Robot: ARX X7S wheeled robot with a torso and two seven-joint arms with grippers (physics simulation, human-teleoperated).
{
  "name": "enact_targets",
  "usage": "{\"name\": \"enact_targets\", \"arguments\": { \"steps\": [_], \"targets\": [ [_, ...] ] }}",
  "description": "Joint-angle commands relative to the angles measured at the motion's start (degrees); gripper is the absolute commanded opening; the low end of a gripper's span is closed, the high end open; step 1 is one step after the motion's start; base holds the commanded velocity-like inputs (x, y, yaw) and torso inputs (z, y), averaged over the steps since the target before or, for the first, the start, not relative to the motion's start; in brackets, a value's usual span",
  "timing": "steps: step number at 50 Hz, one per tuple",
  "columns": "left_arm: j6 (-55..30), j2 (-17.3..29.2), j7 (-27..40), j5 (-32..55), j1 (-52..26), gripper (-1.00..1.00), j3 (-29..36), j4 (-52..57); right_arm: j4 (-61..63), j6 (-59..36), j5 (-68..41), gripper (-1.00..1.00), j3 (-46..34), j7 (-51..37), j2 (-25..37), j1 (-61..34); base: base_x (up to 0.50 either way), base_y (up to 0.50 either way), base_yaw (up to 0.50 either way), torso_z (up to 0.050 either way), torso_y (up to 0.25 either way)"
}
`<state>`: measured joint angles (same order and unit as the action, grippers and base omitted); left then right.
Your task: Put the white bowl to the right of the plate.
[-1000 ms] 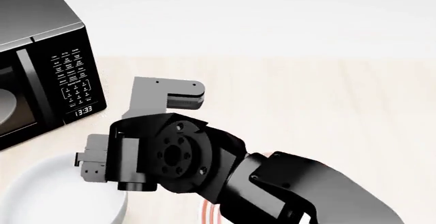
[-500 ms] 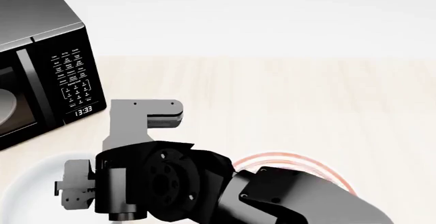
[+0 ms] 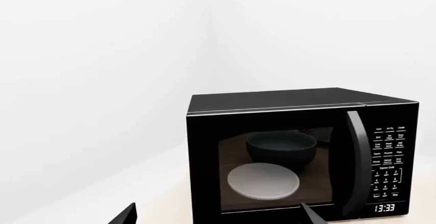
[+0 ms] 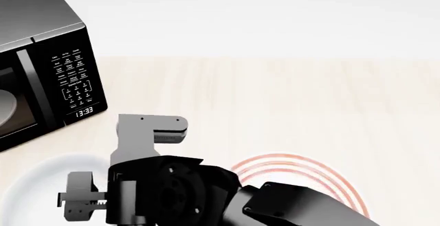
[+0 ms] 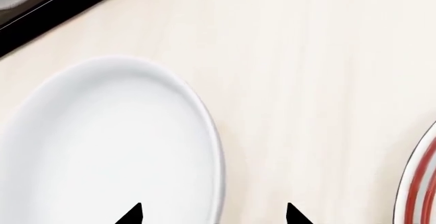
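Note:
The white bowl (image 4: pixel 31 182) sits at the near left of the wooden counter, in front of the microwave; it also shows in the right wrist view (image 5: pixel 109 147). The plate (image 4: pixel 309 172) with thin red rings lies to its right, partly covered by my right arm, and its rim shows in the right wrist view (image 5: pixel 419 185). My right gripper (image 5: pixel 213 215) is open, one fingertip over the bowl's inside and one outside its right rim. In the head view its body (image 4: pixel 81 204) hangs over the bowl. My left gripper (image 3: pixel 219 216) is open and empty, facing the microwave.
A black microwave (image 4: pixel 41 82) stands at the back left, door shut, clock reading 13:33. Through its door (image 3: pixel 272 168) I see a pale dish (image 3: pixel 263 181) and a dark bowl (image 3: pixel 281 150). The light wooden counter (image 4: pixel 309 97) stretches right; a white wall lies behind.
My right arm has moved nearer and to the left, ending over the bowl's right side. More of the plate shows now. The bowl and plate have not moved.

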<state>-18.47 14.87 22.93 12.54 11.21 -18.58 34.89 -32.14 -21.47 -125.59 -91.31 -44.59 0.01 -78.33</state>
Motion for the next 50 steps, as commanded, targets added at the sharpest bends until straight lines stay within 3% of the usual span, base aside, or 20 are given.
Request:
{"name": "enact_targets", "arguments": {
  "steps": [1, 45, 46, 50],
  "targets": [
    [0.21, 0.19, 0.19, 0.07, 0.24, 1.00, 0.20, 0.14, -0.74, -0.45, 1.69, 1.00, -0.08, 1.41, 0.00, 2.33, 0.00, 0.00, 0.00, 0.000, 0.000],
    [0.73, 0.86, 0.97, 0.59, 0.92, 1.00, 0.73, 0.69, 1.16, -0.67, 4.73, 1.00, 0.07, 0.54, 0.00, 3.71, 0.00, 0.00, 0.00, 0.000, 0.000],
    [0.80, 0.87, 0.98, 0.54, 0.96, 1.00, 0.78, 0.70, 1.10, -1.05, 4.81, -1.00, 0.00, -0.14, 0.00, 3.64, 0.00, 0.00, 0.00, 0.000, 0.000],
    [0.86, 0.92, 1.06, 0.73, 1.12, 1.00, 0.60, 0.81, 0.86, -1.19, 5.11, -1.00, 0.08, -0.89, 0.00, 3.59, 0.00, 0.00, 0.00, 0.000, 0.000]
  ]
}}
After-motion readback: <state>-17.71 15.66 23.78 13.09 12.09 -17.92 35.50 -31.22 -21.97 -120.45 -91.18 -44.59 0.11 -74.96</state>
